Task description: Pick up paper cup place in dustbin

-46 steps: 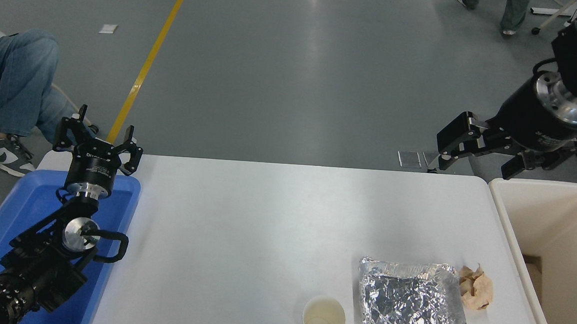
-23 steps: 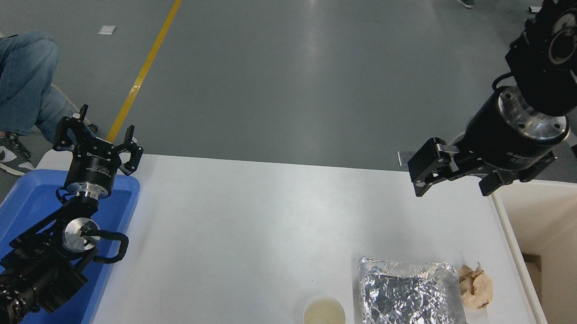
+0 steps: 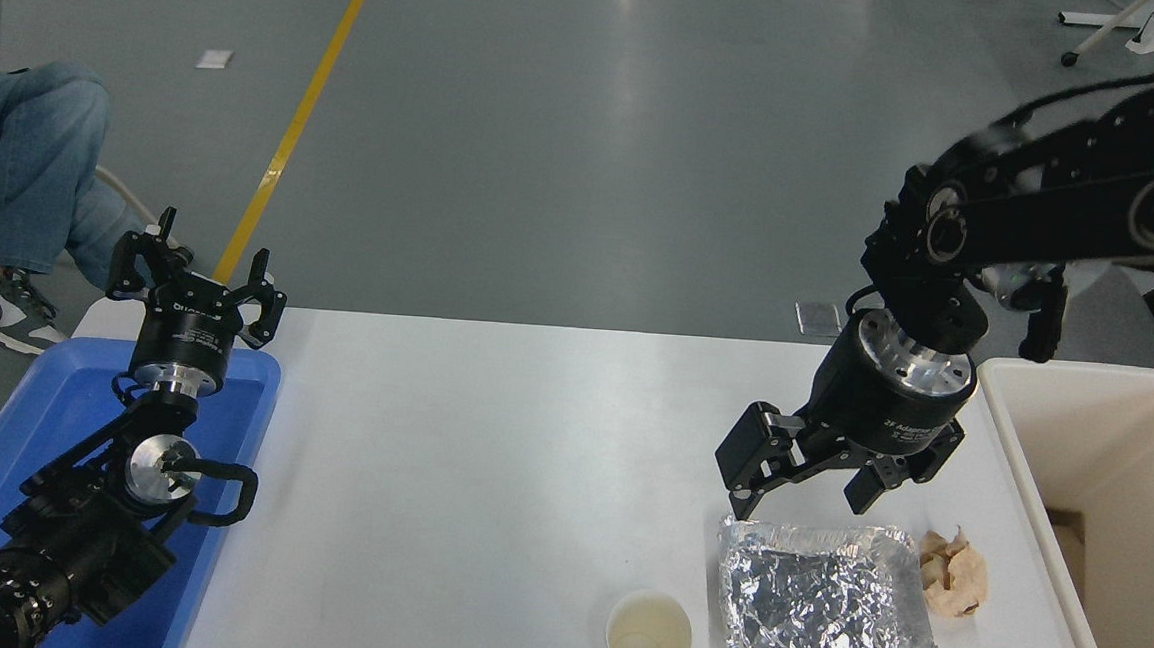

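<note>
Head view: right gripper point(image 3: 800, 486) hangs with jaws spread and empty high above the far edge of the crumpled foil tray point(image 3: 824, 597), well apart from the paper cup point(image 3: 648, 638), which stands upright at the table's point(image 3: 490, 439) near edge, left of the tray. Brown paper wad point(image 3: 952, 574) lies between tray and dustbin point(image 3: 1105, 537) at right. Left gripper point(image 3: 197, 286), jaws spread, parked over the blue tray point(image 3: 19, 430).

Smooth paper cup point(image 3: 648, 639), crinkled shiny foil tray point(image 3: 824, 597), crumpled brown paper wad point(image 3: 952, 574), smooth plastic dustbin point(image 3: 1029, 472).
</note>
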You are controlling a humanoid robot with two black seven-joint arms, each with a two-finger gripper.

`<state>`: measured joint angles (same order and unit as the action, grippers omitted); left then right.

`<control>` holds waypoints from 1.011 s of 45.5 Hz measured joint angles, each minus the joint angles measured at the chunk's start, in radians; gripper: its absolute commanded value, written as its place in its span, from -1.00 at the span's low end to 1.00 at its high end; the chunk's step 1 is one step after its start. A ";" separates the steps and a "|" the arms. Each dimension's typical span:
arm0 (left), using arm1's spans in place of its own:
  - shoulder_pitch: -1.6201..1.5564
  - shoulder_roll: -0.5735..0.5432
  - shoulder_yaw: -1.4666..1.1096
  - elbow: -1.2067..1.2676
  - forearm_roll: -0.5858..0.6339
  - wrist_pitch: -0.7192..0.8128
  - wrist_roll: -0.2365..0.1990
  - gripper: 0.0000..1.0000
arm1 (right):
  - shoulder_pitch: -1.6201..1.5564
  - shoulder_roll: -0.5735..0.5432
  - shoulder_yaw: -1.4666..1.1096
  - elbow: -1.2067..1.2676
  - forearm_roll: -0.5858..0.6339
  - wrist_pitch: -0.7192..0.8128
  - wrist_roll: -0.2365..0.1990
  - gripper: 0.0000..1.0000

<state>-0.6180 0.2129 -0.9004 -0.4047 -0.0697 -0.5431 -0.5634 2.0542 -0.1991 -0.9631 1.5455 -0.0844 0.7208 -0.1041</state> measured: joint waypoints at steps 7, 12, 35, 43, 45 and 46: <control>0.000 0.000 0.000 0.000 0.000 0.000 0.000 0.98 | -0.101 0.030 0.017 -0.016 -0.012 -0.163 -0.008 0.90; 0.000 0.000 0.000 0.000 0.000 0.000 0.000 0.98 | -0.164 0.060 0.021 -0.026 -0.017 -0.276 -0.036 0.93; 0.000 0.000 0.000 0.000 0.001 0.000 0.002 0.98 | -0.317 0.149 0.082 -0.031 -0.020 -0.428 -0.170 1.00; 0.000 0.000 0.000 0.000 0.001 0.000 0.002 0.98 | -0.347 0.157 0.121 -0.032 -0.019 -0.438 -0.178 1.00; -0.001 0.000 0.000 0.000 0.001 0.000 0.002 0.98 | -0.355 0.158 0.130 -0.035 -0.019 -0.444 -0.180 0.95; 0.000 0.000 0.000 0.000 0.001 0.000 0.002 0.98 | -0.359 0.159 0.133 -0.036 -0.019 -0.446 -0.181 0.94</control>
<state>-0.6185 0.2132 -0.9004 -0.4049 -0.0690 -0.5431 -0.5615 1.6949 -0.0404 -0.8300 1.5096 -0.1031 0.2744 -0.2847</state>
